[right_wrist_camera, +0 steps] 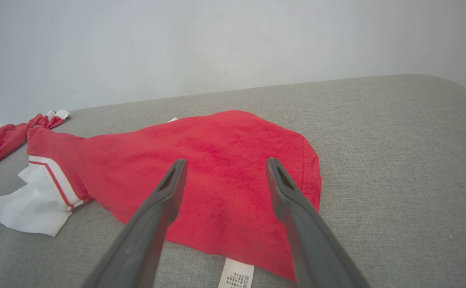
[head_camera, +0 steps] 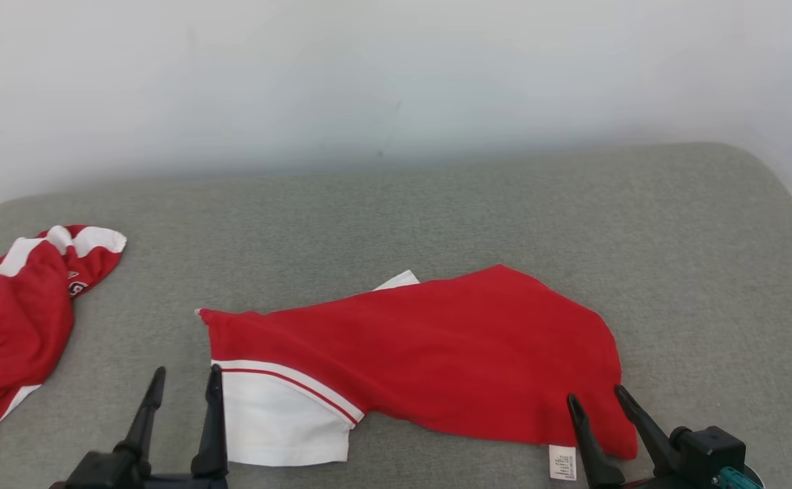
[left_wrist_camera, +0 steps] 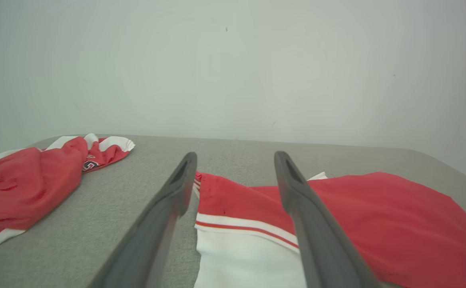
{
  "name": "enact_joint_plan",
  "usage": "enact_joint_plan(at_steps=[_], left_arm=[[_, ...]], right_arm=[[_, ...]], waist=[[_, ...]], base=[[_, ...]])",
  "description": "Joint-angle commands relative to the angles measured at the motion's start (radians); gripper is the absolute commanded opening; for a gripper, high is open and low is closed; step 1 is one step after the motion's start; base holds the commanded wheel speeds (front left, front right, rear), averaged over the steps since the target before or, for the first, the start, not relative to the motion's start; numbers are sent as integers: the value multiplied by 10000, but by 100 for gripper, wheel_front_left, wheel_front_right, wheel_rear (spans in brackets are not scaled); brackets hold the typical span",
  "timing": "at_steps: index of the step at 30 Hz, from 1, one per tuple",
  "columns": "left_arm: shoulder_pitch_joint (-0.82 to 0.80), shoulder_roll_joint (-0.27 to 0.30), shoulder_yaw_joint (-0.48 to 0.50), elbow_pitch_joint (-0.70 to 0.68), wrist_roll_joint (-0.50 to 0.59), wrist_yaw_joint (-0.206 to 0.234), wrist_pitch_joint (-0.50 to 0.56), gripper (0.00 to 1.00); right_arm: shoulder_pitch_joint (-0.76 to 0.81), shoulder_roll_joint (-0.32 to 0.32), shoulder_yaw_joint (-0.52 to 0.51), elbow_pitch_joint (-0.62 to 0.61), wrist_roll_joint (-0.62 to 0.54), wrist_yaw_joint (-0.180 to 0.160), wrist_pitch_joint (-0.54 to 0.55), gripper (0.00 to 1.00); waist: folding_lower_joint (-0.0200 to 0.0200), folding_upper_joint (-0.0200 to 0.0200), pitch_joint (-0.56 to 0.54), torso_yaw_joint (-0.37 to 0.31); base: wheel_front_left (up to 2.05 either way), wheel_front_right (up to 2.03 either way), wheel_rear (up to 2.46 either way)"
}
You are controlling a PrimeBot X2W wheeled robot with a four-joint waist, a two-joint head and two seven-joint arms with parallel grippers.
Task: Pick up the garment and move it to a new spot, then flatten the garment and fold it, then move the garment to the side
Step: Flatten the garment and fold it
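A red garment (head_camera: pixel 437 346) with a white, red-striped part (head_camera: pixel 280 418) lies spread on the grey padded surface (head_camera: pixel 437 217), its white care label (head_camera: pixel 562 463) at the near right edge. In the wrist views the garment (left_wrist_camera: pixel 377 224) (right_wrist_camera: pixel 225 176) shows between and around the fingers. My left gripper (head_camera: pixel 187 384) is open at the garment's near left edge, above the white part, holding nothing. My right gripper (head_camera: pixel 598 395) is open over the near right corner of the red cloth, nothing between its fingers.
A second red and white garment (head_camera: pixel 15 319) lies crumpled at the far left edge of the surface, also visible as a red heap (left_wrist_camera: pixel 29 180) in the left wrist view. A pale wall (head_camera: pixel 396 75) rises behind. Bare grey surface stretches to the right and back.
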Motion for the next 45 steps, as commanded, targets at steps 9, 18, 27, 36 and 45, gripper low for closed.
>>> enact_joint_plan(at_steps=[9, 18, 27, 36, 45], left_arm=[[1546, -525, 388, -1233, 664, -517, -31, 100], [2219, -729, 559, -1314, 880, -695, -32, 100], [2191, -791, 428, -1398, 933, -705, -32, 100], [2022, -606, 35, -1272, 849, -697, -32, 100], [1806, -447, -147, -1231, 762, -698, -32, 100]], right_arm=[[377, 174, -321, 84, 106, -22, 312, 100], [728, 317, -933, 214, -18, -22, 754, 100], [-57, 517, -2265, 358, -76, -22, 2378, 100], [-1889, 450, -3226, 1097, -413, -22, 4785, 100], [-3049, 382, -4231, 2386, -717, -22, 5379, 100]], waist=[[0, 0, -415, 472], [0, 0, -564, 580], [0, 0, -414, 645], [0, 0, 19, 1000], [0, 0, 498, 1410]], base=[[0, 0, 0], [0, 0, 0], [0, 0, 0], [0, 0, 0], [0, 0, 0]])
